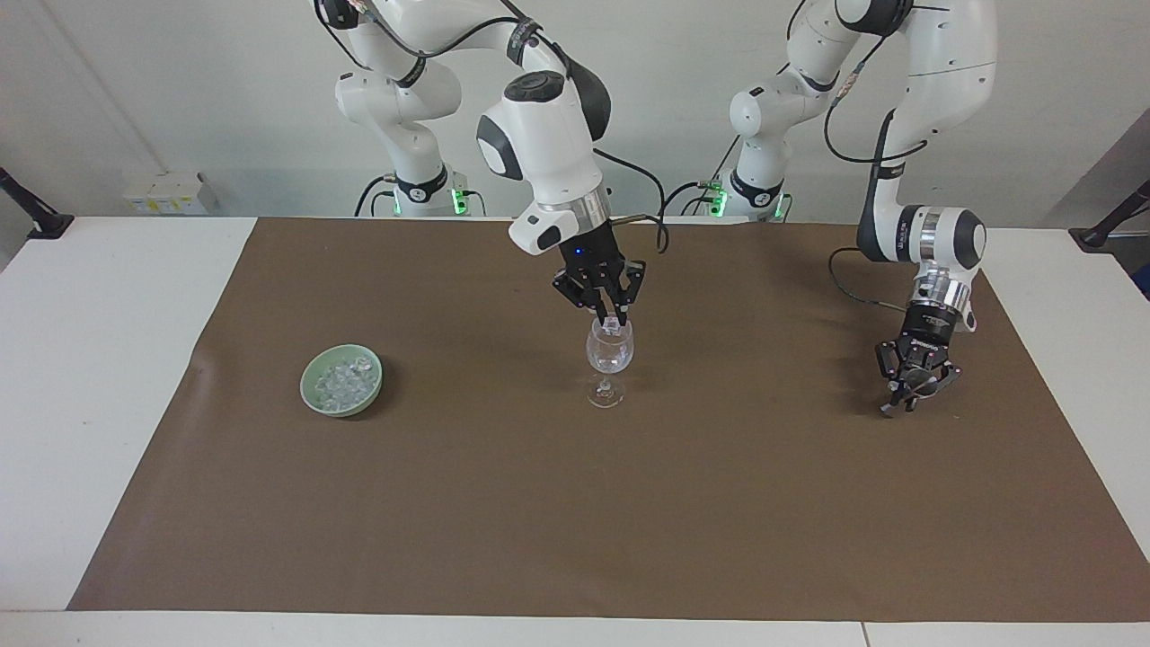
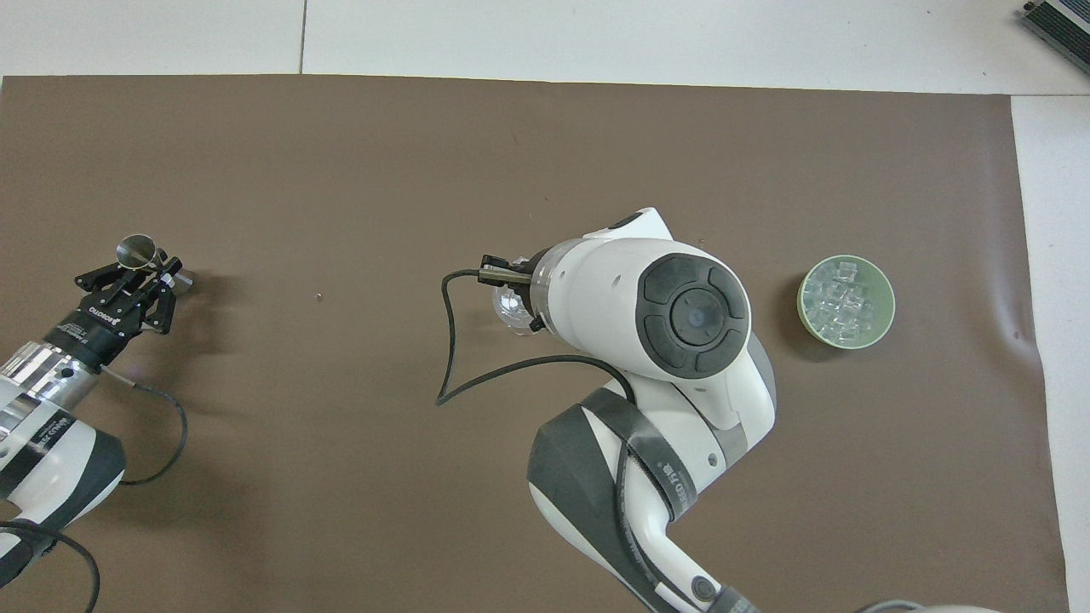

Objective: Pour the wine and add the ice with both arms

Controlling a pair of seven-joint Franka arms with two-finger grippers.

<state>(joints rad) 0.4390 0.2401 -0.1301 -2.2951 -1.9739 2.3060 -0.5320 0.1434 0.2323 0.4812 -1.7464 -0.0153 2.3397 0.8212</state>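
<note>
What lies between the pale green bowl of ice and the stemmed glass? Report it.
Only bare brown mat lies between the pale green bowl and the clear stemmed glass, in the facing view.

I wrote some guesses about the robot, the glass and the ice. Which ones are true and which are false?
1. The right gripper is over the stemmed glass, shut on an ice chunk. True.
2. The pale green bowl has no ice in it. False: it holds a heap of clear ice chunks.
3. The left gripper is shut on a small metal cup near the left arm's end of the table. True.
4. The glass is lying on its side. False: it stands upright on the brown mat.
5. The bowl touches the glass. False: they stand well apart.
</note>
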